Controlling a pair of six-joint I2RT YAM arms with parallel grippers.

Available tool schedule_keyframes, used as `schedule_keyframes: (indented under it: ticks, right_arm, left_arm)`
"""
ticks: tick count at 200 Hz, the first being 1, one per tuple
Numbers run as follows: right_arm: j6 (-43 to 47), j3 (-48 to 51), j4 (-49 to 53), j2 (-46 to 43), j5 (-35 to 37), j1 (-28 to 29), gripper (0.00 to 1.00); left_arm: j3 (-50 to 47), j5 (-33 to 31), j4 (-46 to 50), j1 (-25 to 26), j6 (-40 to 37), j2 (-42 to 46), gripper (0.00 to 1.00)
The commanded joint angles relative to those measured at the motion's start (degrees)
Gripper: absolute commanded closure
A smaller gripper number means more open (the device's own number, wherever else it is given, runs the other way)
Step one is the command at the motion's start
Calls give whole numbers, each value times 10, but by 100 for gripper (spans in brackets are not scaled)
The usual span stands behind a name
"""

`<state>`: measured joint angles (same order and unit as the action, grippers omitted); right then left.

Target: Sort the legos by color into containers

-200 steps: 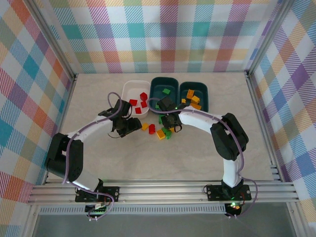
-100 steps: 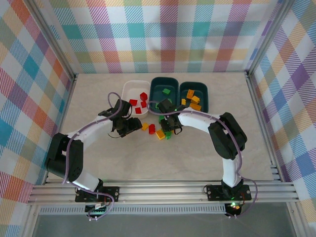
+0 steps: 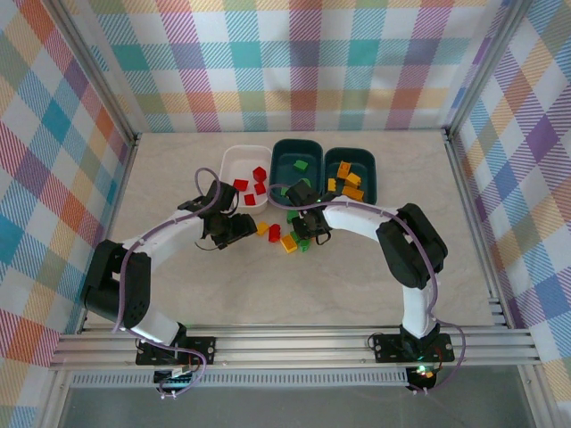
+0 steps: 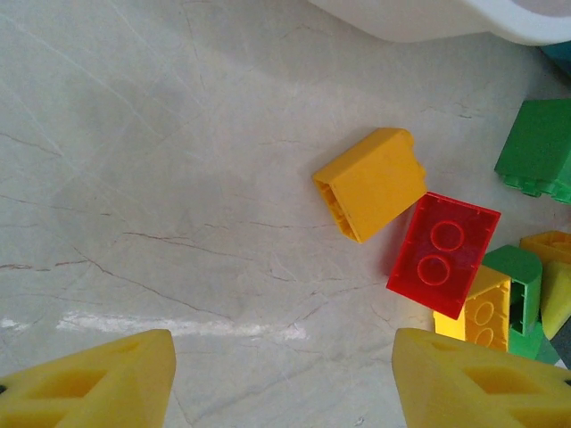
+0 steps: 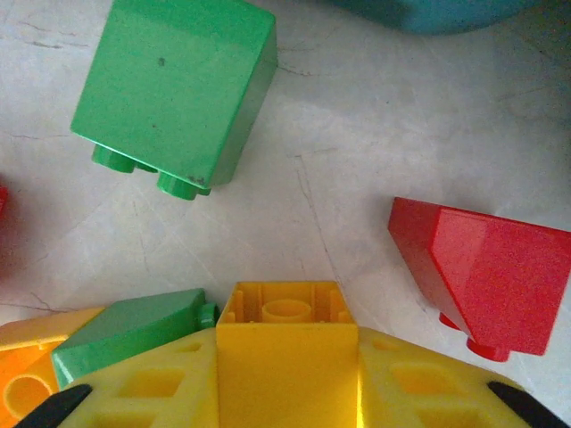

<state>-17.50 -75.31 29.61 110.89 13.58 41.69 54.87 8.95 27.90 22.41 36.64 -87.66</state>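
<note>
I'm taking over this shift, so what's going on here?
Legos are being sorted by color, and the job is partway done. The right gripper is shut on a yellow brick low over the loose pile. The left gripper hangs open and empty above the table, near a red brick. Red bricks lie in the white tub, green ones in the middle teal tub, and orange-yellow ones in the right tub.

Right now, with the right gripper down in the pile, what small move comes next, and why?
Probably lift the right gripper straight up: its fingers are shut on a yellow brick, with a green brick and a red brick close by. Then it can go to the right-hand teal tub, which holds the yellow-orange bricks.
</note>
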Motion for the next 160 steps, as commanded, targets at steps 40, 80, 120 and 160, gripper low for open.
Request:
schedule_keyframes:
  ticks: [40,80,120,160]
  right_arm:
    - [-5,-12,15,-81,17,-5,65]
    - [4,-47,12,-83,14,-92,65]
    - [-4,-101,18,-21,-11,-198,64]
    - [-8,-149,21,29,-42,-239,48]
  left_arm:
    - [-1,7,4,5,9,14,34]
    - [20,8,15,50,18,10,34]
    - [32,46,-42,80,93,2,34]
    - [76,44,-65,109,151,-33,29]
